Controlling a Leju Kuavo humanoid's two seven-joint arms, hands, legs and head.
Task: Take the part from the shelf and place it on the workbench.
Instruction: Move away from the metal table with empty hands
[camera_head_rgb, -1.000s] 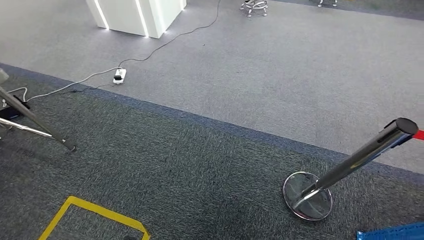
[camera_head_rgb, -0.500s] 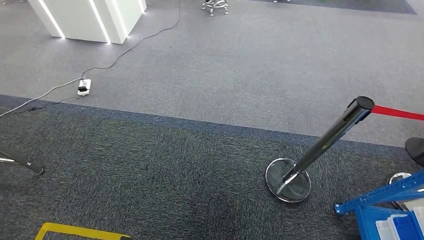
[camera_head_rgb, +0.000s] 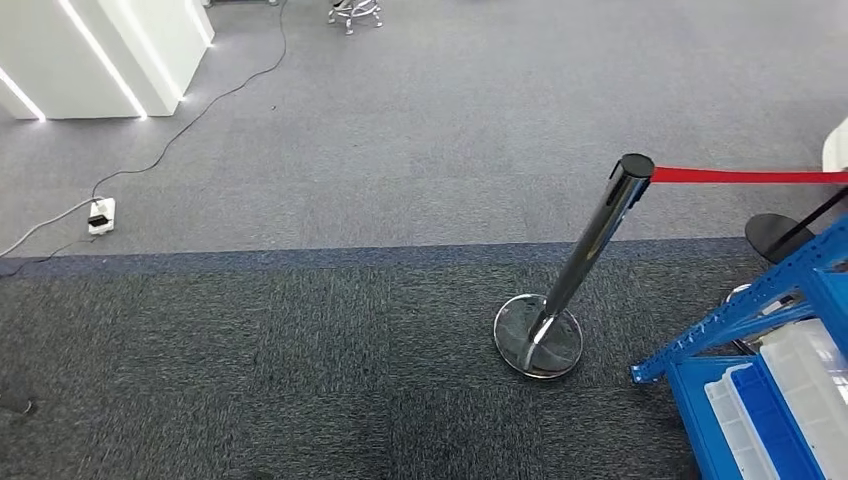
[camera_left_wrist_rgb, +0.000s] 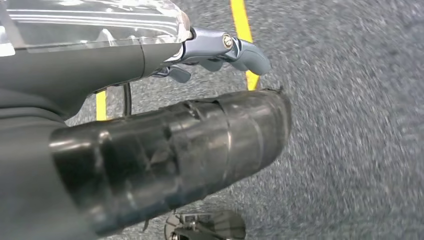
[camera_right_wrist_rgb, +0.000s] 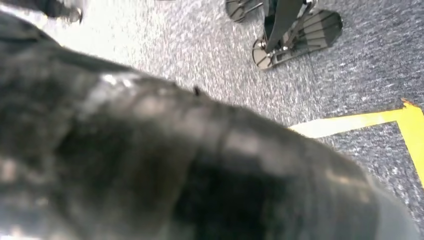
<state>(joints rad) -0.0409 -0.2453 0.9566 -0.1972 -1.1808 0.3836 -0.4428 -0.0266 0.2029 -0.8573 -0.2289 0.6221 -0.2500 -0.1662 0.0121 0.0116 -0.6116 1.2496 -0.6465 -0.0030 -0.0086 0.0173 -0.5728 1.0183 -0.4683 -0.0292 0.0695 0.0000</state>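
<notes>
A blue shelf (camera_head_rgb: 742, 310) stands at the lower right of the head view. On it lie pale translucent bins (camera_head_rgb: 808, 368) and blue bins (camera_head_rgb: 772, 428); I cannot make out a part among them. My left hand (camera_left_wrist_rgb: 165, 140) hangs over the dark carpet, its thick dark thumb stretched out and its grey fingers (camera_left_wrist_rgb: 239, 49) apart, with nothing between them. My right hand (camera_right_wrist_rgb: 175, 160) is a blurred dark mass close to the camera, and how its fingers lie is not clear.
A chrome barrier post (camera_head_rgb: 592, 250) on a round base (camera_head_rgb: 538, 340) stands just left of the shelf, its red belt (camera_head_rgb: 745, 176) running right. A power strip (camera_head_rgb: 100, 214) with cable, a white pillar (camera_head_rgb: 95, 55), and yellow floor tape (camera_left_wrist_rgb: 243, 30) (camera_right_wrist_rgb: 360, 122).
The camera has swung to the right: the post sits further left in the picture, the blue shelf has come in at the right, and the yellow floor marking has gone out below.
</notes>
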